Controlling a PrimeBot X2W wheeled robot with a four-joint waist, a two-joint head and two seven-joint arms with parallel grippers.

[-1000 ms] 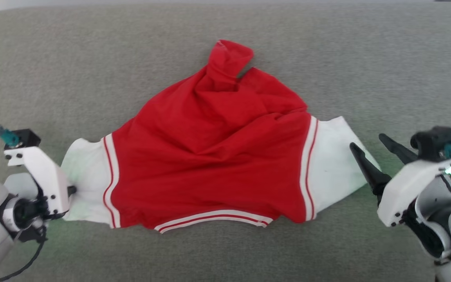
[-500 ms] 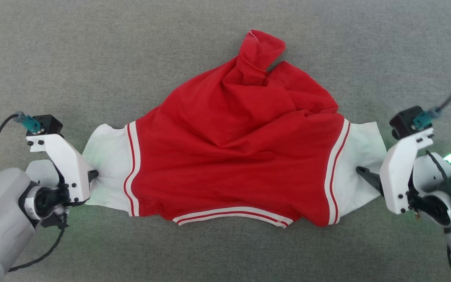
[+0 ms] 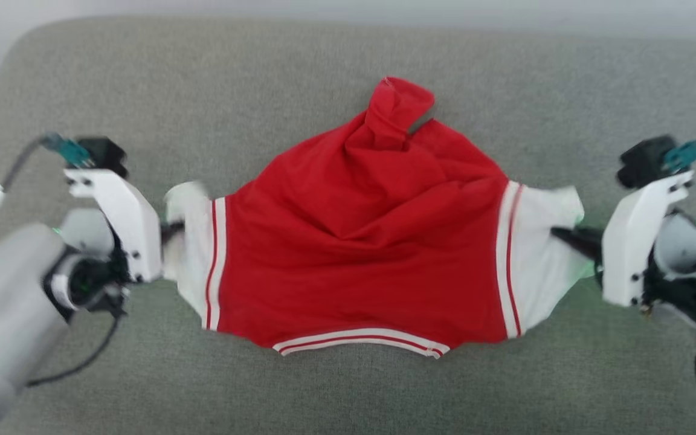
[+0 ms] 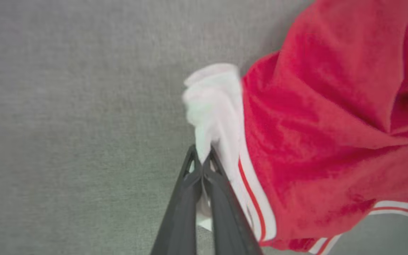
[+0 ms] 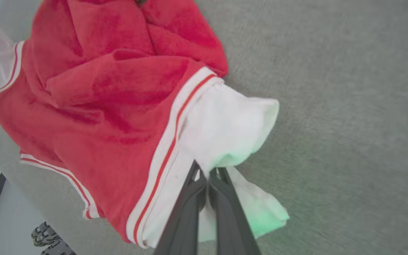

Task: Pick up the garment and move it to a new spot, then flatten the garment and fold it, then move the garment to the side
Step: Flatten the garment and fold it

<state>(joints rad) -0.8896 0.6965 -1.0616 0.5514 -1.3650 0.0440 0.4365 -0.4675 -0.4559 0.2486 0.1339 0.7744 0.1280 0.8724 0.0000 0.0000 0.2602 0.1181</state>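
While pinched at both white ends, lies spread on a grey fabric surface (image 3: pixel 142 72): large red sports garment (image 3: pixel 360 241), filling the middle of the head view. Bunched at 12 o'clock into a twisted red peak (image 3: pixel 397 109). Edged at 6 o'clock by a white hem (image 3: pixel 357 341) carrying a thin red stripe. Creased and folded across the red body, not flat.

At 9 o'clock of the garment, left end effector (image 4: pixel 201 161), fingers pressed together on the crumpled left white band (image 4: pixel 214 102), cloth caught between the tips. At 3 o'clock, right end effector (image 5: pixel 207 173), likewise closed to a thin slit on the right white band (image 5: pixel 225 131). Just beside its fingers, a loose white flap (image 5: pixel 260 212), tinted green at the edge.

Both bands set off from the red body by a white-and-red stripe. Lifted at the gripped edges, with blur in the head view.
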